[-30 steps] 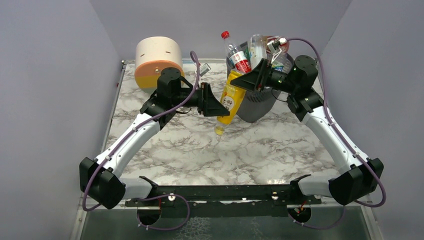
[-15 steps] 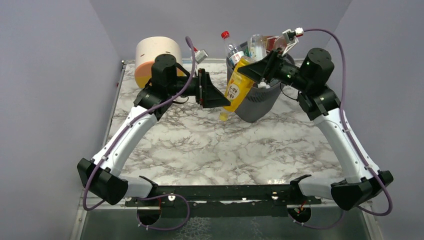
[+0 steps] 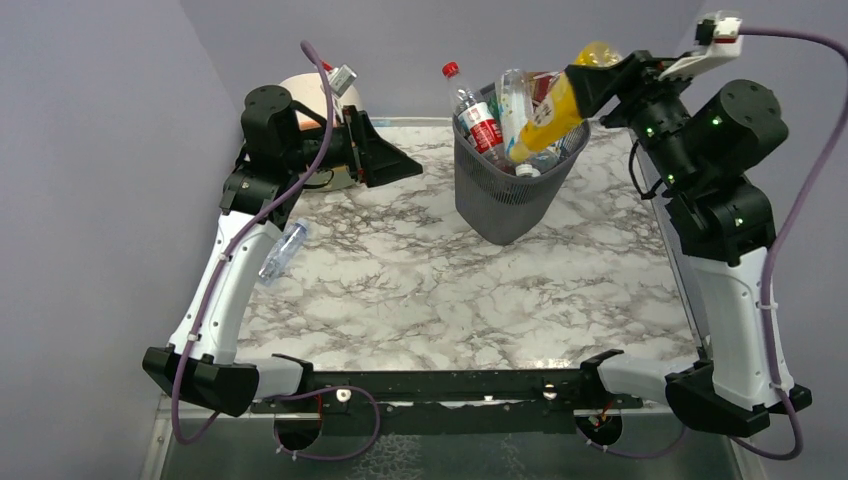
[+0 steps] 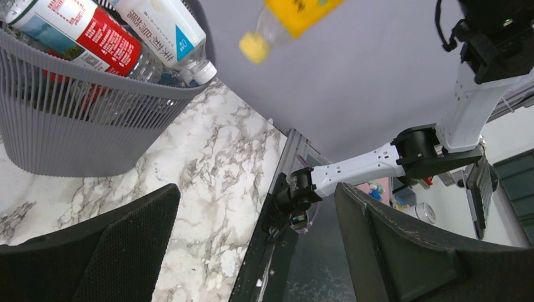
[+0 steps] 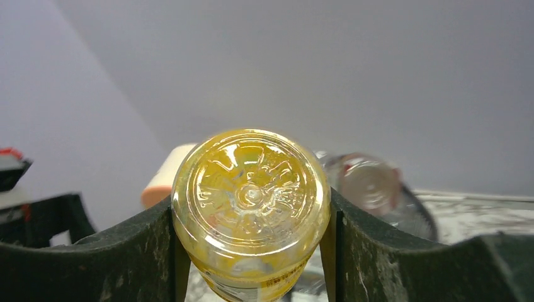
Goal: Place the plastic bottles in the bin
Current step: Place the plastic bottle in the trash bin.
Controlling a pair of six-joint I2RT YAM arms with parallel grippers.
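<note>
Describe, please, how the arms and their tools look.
The left arm and right arm have white links between black joints. A purple cable runs along each. Green lights dot the right arm. The left tool and right tool each have two wide black fingers.

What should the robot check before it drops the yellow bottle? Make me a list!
1. Right gripper shut on the yellow bottle: ok.
2. Bottle's cap end pointing down toward the bin: ok.
3. Room inside the bin: cannot tell; a red-labelled bottle sticks out above the rim.
4. Left gripper open and away from the bin: ok.
5. All bottles picked up: not ok; a clear bottle lies on the table, left side.
</note>
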